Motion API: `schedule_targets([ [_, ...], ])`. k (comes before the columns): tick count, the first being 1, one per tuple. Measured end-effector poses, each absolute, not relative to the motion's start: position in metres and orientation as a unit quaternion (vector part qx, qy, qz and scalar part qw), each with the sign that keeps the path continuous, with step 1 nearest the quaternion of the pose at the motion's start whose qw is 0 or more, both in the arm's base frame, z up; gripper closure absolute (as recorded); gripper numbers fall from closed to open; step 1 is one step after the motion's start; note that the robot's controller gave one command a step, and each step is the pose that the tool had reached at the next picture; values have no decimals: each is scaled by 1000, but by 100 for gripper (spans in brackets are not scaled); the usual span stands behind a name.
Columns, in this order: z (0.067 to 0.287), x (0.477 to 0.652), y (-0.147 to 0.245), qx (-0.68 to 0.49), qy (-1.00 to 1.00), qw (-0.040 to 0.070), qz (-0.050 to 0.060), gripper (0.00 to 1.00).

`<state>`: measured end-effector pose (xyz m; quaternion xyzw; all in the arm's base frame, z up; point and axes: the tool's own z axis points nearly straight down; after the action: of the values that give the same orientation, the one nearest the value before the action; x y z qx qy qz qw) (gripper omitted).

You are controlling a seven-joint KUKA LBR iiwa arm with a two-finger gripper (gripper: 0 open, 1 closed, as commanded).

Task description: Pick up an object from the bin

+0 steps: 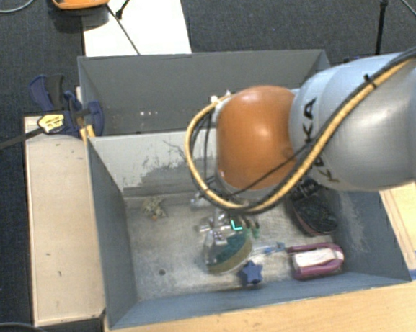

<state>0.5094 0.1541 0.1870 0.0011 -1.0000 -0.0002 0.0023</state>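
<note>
In the bin (pixel 115 220), a disc (pixel 226 254) lies left of a block (pixel 316 260), a star-shaped piece (pixel 250 273) between them.

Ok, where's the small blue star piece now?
In the camera view, the blue piece lies by the bin's front wall, between the green disc on its left and the maroon box on its right.

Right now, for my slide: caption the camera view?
Gripper over a round green thing in the grey bin, blue star-shaped piece and maroon block nearby.
</note>
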Motion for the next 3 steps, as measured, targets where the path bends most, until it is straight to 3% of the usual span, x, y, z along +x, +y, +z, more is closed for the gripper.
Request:
schedule_targets([
  [1, 134, 490, 93, -24, -1000, 3, 2, 0],
  [2, 98, 504, 82, -34, -999, -9, -3, 0],
  [3, 72, 519, 136, 124, -992, -5, -2, 0],
])
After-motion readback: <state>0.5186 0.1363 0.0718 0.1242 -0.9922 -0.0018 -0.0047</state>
